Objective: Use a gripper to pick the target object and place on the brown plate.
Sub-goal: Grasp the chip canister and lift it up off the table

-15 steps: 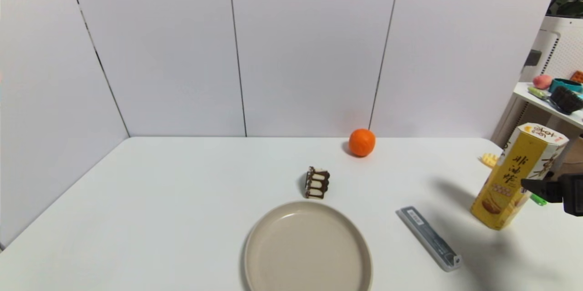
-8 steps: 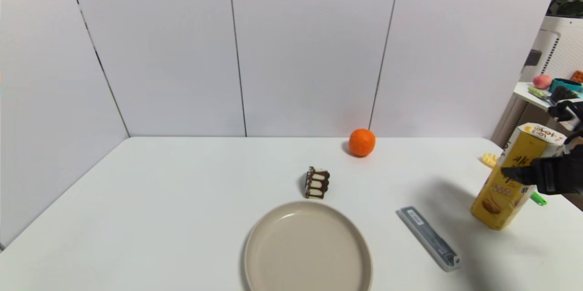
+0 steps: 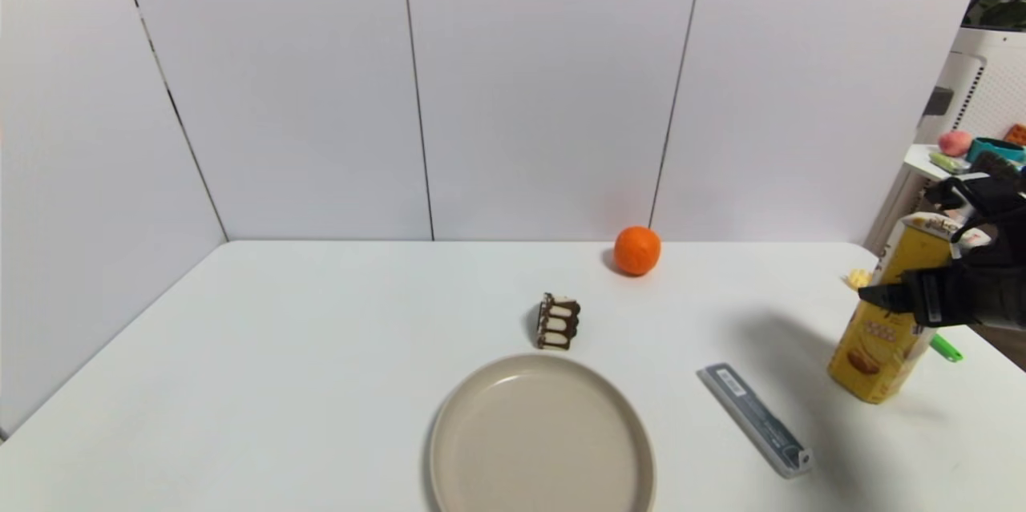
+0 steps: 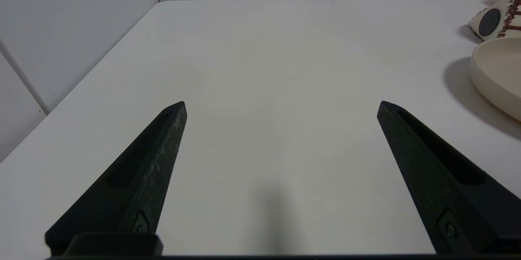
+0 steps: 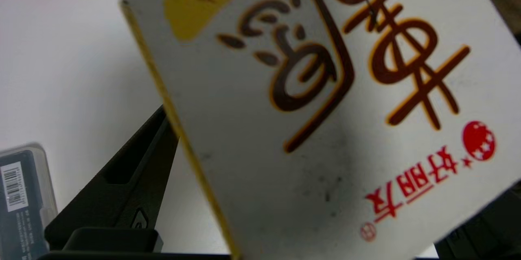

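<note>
Box [image 3: 882, 320] stands upright near right edge of tabletop [image 3: 321, 352], well apart from plate [image 3: 542, 436]. Right gripper [image 3: 922, 300] at box's upper half, jaws spread either side, not yet clamped. Left gripper [image 4: 281, 109] open, idle over bare tabletop. Box likely light, thin card, crushable, top-heavy. Best hold: mid-body across flat faces, gentle squeeze.

White table [image 3: 321, 384], pale panelled walls [image 3: 545, 79] (dark seams), side shelf [image 3: 922, 161]
</note>
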Controlling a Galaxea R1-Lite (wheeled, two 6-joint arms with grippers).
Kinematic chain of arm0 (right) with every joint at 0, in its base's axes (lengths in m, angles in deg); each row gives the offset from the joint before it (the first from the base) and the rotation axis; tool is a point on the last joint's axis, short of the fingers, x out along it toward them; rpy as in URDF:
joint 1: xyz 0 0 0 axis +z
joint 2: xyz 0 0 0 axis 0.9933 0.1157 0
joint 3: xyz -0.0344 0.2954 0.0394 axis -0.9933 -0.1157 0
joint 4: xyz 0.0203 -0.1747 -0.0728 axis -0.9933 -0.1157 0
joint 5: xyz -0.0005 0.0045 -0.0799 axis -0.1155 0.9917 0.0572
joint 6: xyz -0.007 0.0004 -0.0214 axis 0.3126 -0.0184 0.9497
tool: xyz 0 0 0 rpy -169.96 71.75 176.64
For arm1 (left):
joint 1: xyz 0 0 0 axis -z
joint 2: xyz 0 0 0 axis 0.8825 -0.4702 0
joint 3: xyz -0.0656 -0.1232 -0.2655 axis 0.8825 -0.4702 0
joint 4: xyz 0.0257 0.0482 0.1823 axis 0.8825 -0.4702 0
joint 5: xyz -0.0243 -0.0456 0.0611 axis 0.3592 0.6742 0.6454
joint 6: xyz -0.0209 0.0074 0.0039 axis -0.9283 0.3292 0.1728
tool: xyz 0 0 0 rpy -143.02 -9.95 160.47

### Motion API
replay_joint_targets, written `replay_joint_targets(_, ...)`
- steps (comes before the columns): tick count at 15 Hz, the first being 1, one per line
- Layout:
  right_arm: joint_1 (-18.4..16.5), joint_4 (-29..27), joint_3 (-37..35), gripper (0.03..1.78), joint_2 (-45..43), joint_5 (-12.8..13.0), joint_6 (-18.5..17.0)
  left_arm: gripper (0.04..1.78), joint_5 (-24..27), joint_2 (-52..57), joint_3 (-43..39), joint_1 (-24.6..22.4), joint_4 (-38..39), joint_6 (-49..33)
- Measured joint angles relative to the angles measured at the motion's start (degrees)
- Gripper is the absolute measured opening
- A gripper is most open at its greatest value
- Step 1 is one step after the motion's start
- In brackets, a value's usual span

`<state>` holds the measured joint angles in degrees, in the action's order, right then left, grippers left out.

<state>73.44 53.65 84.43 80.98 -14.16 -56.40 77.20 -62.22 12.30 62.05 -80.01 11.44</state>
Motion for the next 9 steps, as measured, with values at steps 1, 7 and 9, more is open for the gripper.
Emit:
replay_joint_targets(1, -0.01, 0.05, 0.05, 1.69, 0.33, 0.05, 0.00, 1.69, -0.02, 0.00, 0.00, 0.00, 0.00, -0.05)
replay_joint_targets(7, 0.07, 0.57, 0.05, 1.11, 0.78, -0.06, 0.55, 1.69, -0.02, 0.00, 0.00, 0.00, 0.02, -0.02)
replay_joint_targets(9, 0.02, 0.55, -0.21, 0.91, 0.63, -0.01, 0.57, 1.69, 0.00, 0.00, 0.00, 0.00, 0.02, -0.05)
